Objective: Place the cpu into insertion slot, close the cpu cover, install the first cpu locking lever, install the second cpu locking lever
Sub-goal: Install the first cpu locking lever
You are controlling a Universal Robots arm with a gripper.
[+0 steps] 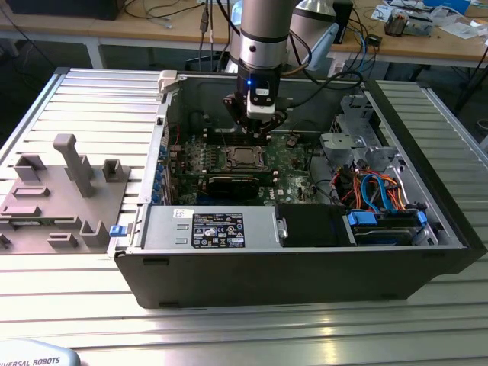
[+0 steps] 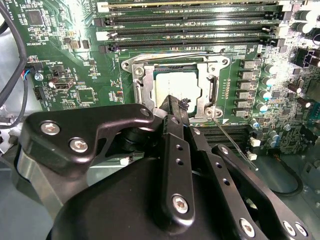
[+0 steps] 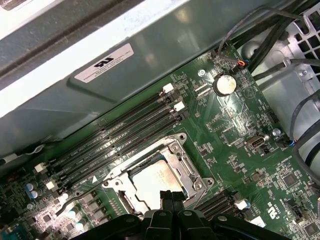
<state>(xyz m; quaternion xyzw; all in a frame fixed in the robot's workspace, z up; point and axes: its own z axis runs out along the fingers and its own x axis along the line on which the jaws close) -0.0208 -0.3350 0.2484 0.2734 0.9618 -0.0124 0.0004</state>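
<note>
The cpu (image 2: 176, 86) (image 3: 152, 181) lies flat in the insertion slot (image 2: 131, 63) (image 3: 116, 183) on the green motherboard (image 1: 293, 156). The cpu cover (image 2: 212, 91) (image 3: 186, 165) lies down around the chip's silver top. One thin locking lever (image 2: 170, 53) runs flat along the socket edge by the memory slots. Another lever (image 2: 236, 146) (image 3: 80, 197) sticks out at an angle past a socket corner. My gripper (image 1: 256, 130) (image 2: 175, 104) (image 3: 171, 196) hovers just above the socket's edge, its black fingers shut together with nothing between them.
The open computer case (image 1: 305, 267) walls in the board. Long memory slots (image 2: 190, 30) (image 3: 120, 135) run beside the socket. Bundled cables (image 1: 374, 187) and a drive cage (image 1: 347, 137) fill the exterior view's right. A grey fixture (image 1: 72, 164) with several holders stands outside at the left.
</note>
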